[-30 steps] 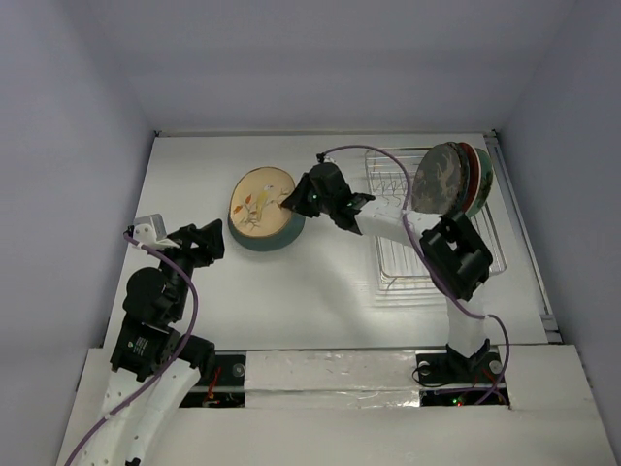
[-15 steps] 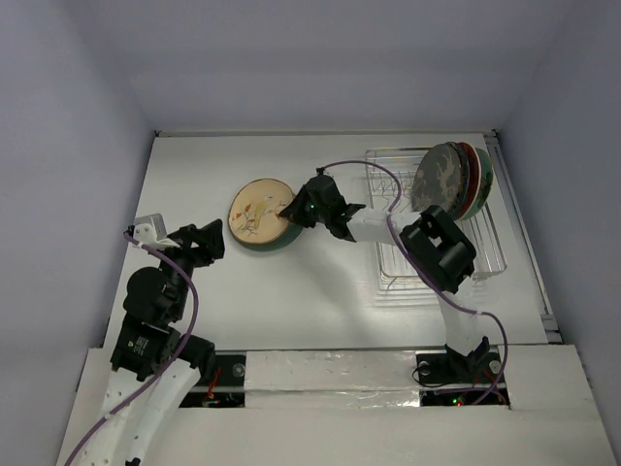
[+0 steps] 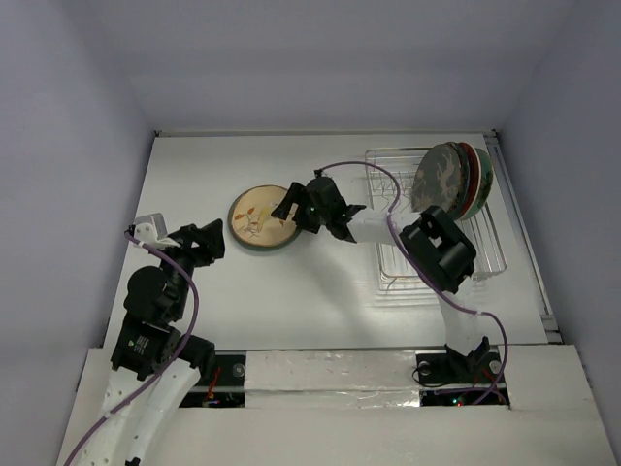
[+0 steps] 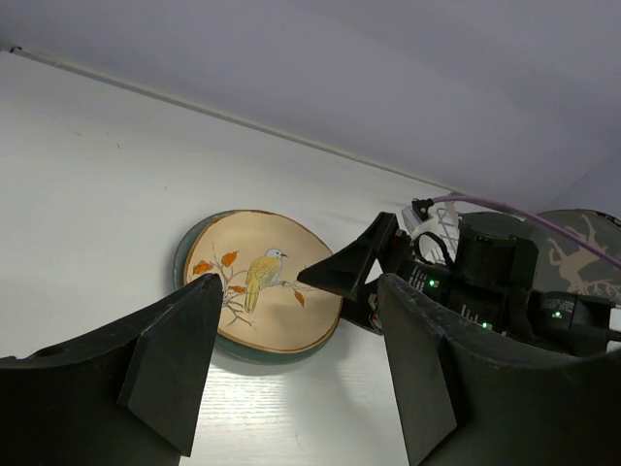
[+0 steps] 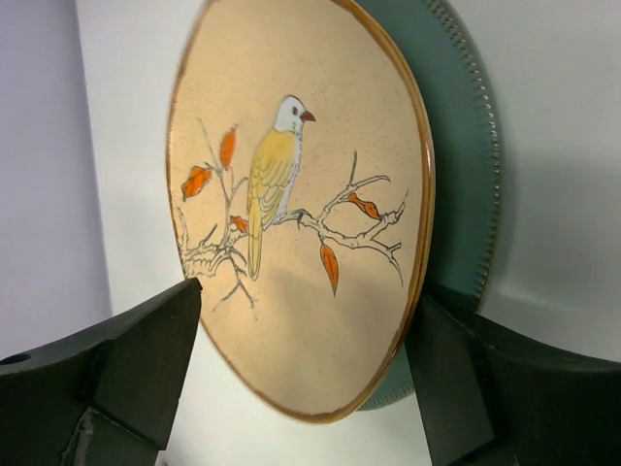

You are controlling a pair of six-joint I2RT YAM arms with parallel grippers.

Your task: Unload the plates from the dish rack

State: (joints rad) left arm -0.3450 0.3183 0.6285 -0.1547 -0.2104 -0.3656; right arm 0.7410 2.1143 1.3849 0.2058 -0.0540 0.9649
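A tan plate with a painted bird (image 3: 258, 214) (image 4: 260, 282) (image 5: 291, 233) lies on a teal plate (image 3: 254, 243) (image 4: 184, 260) (image 5: 466, 165) left of the dish rack (image 3: 398, 267). My right gripper (image 3: 297, 214) (image 5: 306, 296) stands open at the tan plate's right rim, one finger (image 4: 349, 267) above it, not clamping it. Four plates stand upright in the rack: dark brown patterned (image 3: 437, 180) (image 4: 582, 243), another dark one, red-rimmed (image 3: 472, 167) and pale green (image 3: 484, 175). My left gripper (image 3: 199, 243) (image 4: 299, 291) hangs open and empty, left of the stack.
The silver wire rack fills the back right of the white table, near the right wall (image 3: 553, 194). A purple cable (image 3: 383, 189) loops from the right arm over the rack. The back wall (image 3: 320, 97) rises behind the table.
The right gripper lowered the tilted bird plate flat onto the teal plate and opened its jaws, letting it go. The left arm has not moved.
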